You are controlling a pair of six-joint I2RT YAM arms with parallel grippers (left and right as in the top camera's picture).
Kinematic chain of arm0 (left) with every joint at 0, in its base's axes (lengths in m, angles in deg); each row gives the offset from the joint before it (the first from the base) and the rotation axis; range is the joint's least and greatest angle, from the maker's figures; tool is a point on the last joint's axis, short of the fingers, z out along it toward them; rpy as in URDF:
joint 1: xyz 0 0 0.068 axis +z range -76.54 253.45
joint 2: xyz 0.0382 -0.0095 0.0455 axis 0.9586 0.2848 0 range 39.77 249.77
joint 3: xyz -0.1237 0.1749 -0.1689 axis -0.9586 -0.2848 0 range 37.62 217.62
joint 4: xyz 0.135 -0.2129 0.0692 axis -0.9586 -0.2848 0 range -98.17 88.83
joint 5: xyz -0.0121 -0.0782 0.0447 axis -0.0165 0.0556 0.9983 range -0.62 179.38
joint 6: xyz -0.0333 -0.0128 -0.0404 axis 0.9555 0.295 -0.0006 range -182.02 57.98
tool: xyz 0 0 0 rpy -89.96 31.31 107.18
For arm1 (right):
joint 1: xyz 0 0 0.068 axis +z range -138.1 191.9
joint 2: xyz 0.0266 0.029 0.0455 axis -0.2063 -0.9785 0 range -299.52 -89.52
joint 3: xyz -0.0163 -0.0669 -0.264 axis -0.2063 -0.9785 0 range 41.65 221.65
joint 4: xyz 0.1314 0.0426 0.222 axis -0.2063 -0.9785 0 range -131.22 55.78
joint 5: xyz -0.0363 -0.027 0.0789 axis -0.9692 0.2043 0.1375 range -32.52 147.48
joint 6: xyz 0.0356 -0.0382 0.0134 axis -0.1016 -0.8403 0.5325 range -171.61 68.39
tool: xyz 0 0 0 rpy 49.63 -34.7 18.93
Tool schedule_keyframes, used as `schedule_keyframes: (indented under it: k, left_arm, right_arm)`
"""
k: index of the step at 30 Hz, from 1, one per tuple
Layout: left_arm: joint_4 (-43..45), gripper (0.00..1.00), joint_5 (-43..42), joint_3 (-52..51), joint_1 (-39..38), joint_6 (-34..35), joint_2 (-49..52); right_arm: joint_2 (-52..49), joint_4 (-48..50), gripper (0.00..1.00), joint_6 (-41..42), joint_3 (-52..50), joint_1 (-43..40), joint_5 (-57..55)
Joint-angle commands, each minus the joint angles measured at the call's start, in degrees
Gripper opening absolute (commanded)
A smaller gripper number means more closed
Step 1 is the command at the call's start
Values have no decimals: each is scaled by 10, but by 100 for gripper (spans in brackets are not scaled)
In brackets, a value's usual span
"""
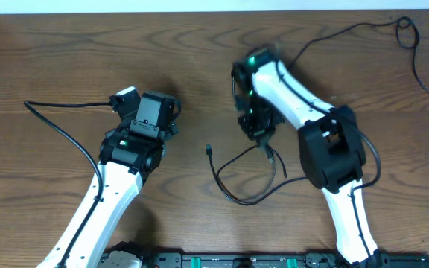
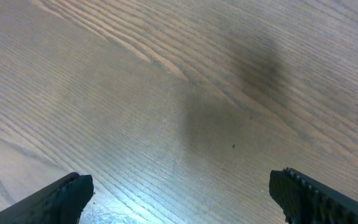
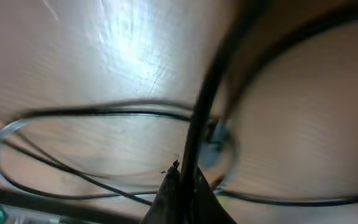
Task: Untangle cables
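A thin black cable [image 1: 238, 195] lies in a loose loop on the wooden table, with a small plug end [image 1: 209, 150] at its left. My right gripper [image 1: 260, 132] is shut on this cable above the loop. In the right wrist view the fingers [image 3: 188, 190] pinch the black cable [image 3: 209, 93], which runs upward, and the loops [image 3: 104, 114] lie blurred below. Another thin black cable [image 1: 414, 52] lies at the far right, running on past a small loop and out of view. My left gripper [image 1: 153, 112] is open and empty over bare wood [image 2: 179, 199]. No white cable is in view.
The wooden table [image 1: 199, 59] fills the view. A thicker black wire [image 1: 65, 106] runs from the left arm's wrist out to the left. A rail with green connectors [image 1: 237, 260] runs along the front edge.
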State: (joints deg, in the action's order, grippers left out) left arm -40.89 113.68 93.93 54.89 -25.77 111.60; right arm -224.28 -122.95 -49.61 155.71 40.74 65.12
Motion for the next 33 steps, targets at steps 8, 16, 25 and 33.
schedule_keyframes:
  k: [8, 16, 25, 33]
  left_arm:
    - [-3, 98, 2, -1, 3, 21, -3]
    - [-3, 98, 2, -1, 3, 25, -3]
    - [-3, 98, 2, -1, 3, 24, -3]
    - [-1, 98, 2, -1, 3, 24, -3]
  right_arm:
    - [152, -11, 1, -81, 263, -82, -151]
    - [224, 160, 1, -76, 266, -111, -158]
    - [267, 128, 1, -160, 266, -157, 108]
    - [267, 227, 1, -164, 263, -190, -75]
